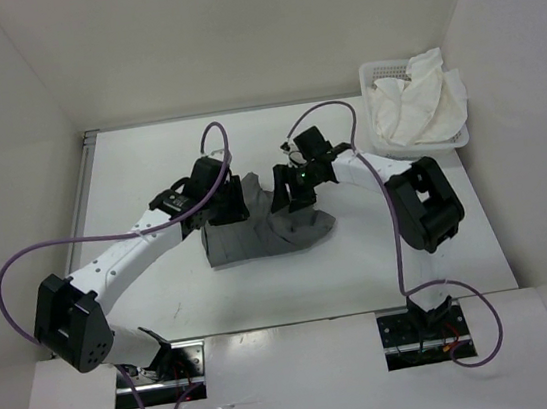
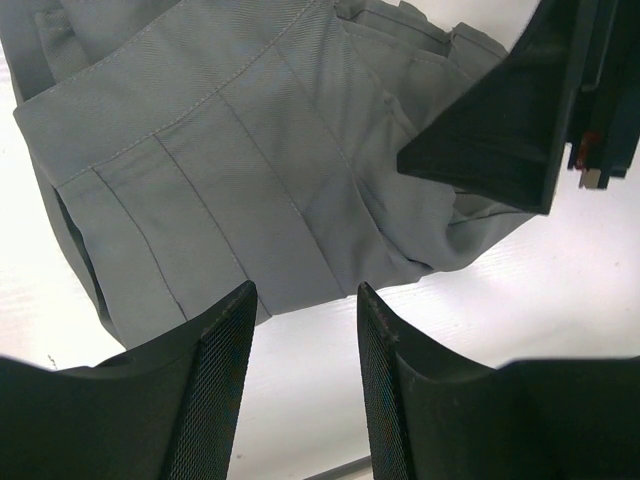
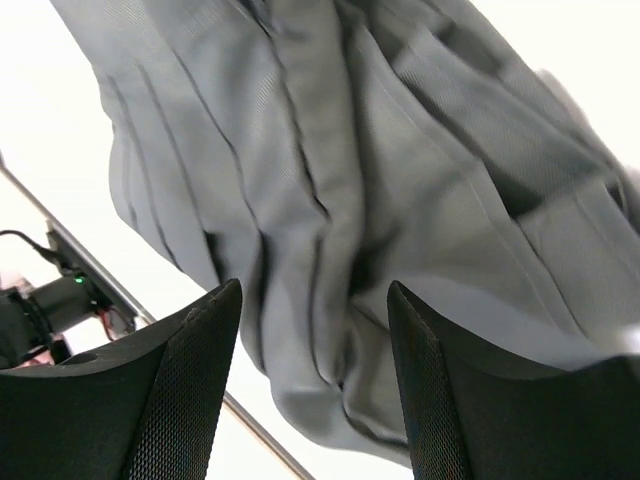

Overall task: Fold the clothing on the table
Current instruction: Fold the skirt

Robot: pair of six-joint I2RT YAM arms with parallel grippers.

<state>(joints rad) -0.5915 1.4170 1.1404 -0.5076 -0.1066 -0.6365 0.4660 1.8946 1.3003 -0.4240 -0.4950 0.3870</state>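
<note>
The clothing (image 1: 257,232) lies crumpled near the centre of the table (image 1: 138,172), slightly toward the far side from the arm bases. It is a grey garment with stitched seams and pressed folds. Its near edge is fairly straight on the left and rounded on the right.

Left gripper (image 2: 305,295): positioned over the left part of the clothing. The jaws stand partly open. In the left wrist view, bare table surface and the garment's edge show through the gap between the fingers (image 2: 220,385). Nothing is held.

Right gripper (image 3: 313,288): positioned over the right part of the clothing, just beside the left gripper. The jaws stand partly open. In the right wrist view, wrinkled fabric fills the space beyond the fingers (image 3: 190,385). No fabric is pinched between the pads. This view is slightly blurred.

Both arms reach in from the near edge and converge above the garment.

A white slotted basket (image 1: 378,75) sits at the far right corner of the table, well apart from the clothing. It contains a white cloth (image 1: 422,109).
</note>
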